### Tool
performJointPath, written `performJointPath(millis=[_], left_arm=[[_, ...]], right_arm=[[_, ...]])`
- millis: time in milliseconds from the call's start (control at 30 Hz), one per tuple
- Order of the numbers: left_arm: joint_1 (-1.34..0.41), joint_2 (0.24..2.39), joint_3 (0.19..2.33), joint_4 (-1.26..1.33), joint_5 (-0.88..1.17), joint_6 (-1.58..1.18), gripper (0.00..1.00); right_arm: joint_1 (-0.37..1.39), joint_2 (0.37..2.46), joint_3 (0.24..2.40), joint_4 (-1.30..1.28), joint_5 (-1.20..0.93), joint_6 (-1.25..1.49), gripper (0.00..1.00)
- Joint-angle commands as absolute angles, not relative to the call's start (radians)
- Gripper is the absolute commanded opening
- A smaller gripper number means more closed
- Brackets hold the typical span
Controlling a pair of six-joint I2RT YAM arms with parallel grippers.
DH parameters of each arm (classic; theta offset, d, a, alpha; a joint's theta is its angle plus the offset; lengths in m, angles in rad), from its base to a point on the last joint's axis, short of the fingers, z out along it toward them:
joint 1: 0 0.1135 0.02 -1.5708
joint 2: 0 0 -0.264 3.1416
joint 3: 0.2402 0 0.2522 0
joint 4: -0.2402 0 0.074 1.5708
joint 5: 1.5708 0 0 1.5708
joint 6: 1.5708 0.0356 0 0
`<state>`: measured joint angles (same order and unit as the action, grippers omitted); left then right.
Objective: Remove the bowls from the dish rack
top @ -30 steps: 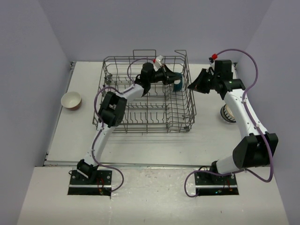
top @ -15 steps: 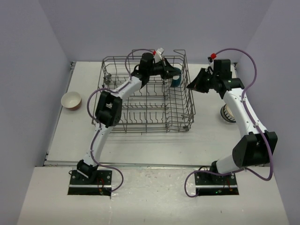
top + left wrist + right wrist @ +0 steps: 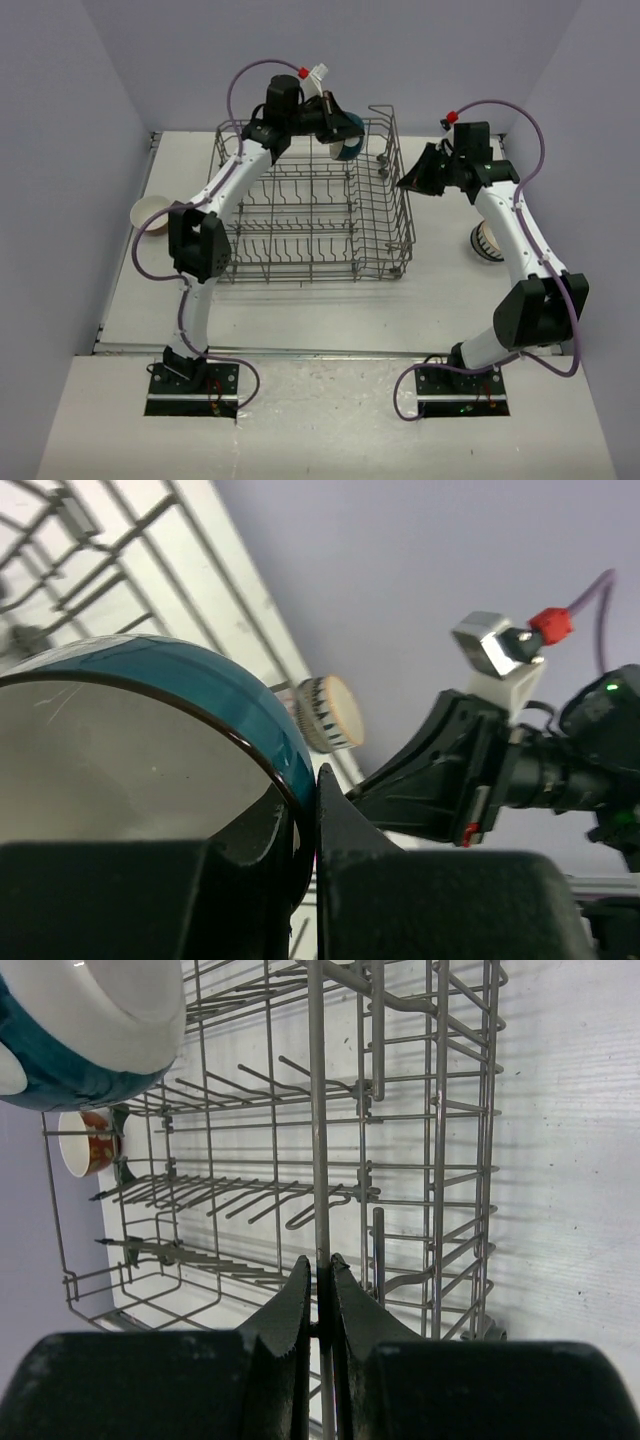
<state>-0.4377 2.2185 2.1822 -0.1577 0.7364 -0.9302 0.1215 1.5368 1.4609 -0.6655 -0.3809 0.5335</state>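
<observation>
Teal bowl: the teal bowl (image 3: pixel 347 148) is in the air, above the far right corner of the dish rack (image 3: pixel 405 215), tilted so that its pale inside faces the wrist camera.
Left claw: the left claw (image 3: pixel 310 820) is clenched on the rim of the teal bowl, one finger inside and one outside on the teal wall.
Left arm: it reaches high over the far side of the rack.
Dish rack: grey wire basket with rows of upright tines; it stands in the middle of the surface (image 3: pixel 300 305).
Right claw: the right claw (image 3: pixel 322 1285) is clenched on a top wire of the rack's right wall; the teal bowl is just to its left and higher.
Striped bowl: the striped bowl (image 3: pixel 486 243) stands on the surface to the right of the rack, partly behind the right arm.
Red bowl: the red bowl (image 3: pixel 148 208) stands on the surface to the left of the rack, apart from it.
Surface: white, flat, with the two arm bases at the near edge.
Room: plain pale lilac walls (image 3: pixel 350 50) close the surface on three sides.
</observation>
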Motion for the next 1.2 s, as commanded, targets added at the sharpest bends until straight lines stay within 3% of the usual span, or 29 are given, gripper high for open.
performJointPath(millis=[0, 200, 567, 900, 1167], left_arm=[[-0.378, 2.108, 2.224, -0.389, 0.608, -0.682, 0.00], [-0.230, 1.979, 2.140, -0.713, 0.172, -0.453, 0.00], [-0.096, 1.810, 1.908, -0.744, -0.342, -0.267, 0.00], [0.107, 1.881, 1.806, -0.776, -0.350, -0.299, 0.00], [0.169, 2.052, 1.943, -0.822, -0.316, -0.299, 0.00]], right_arm=[[0.152, 1.620, 1.428, -0.808, -0.359, 0.494, 0.00], [0.152, 1.626, 1.416, -0.805, -0.371, 0.492, 0.00], [0.152, 1.638, 1.439, -0.828, -0.364, 0.469, 0.00], [0.152, 1.647, 1.459, -0.841, -0.365, 0.466, 0.00], [0.152, 1.647, 1.457, -0.844, -0.360, 0.472, 0.00]])
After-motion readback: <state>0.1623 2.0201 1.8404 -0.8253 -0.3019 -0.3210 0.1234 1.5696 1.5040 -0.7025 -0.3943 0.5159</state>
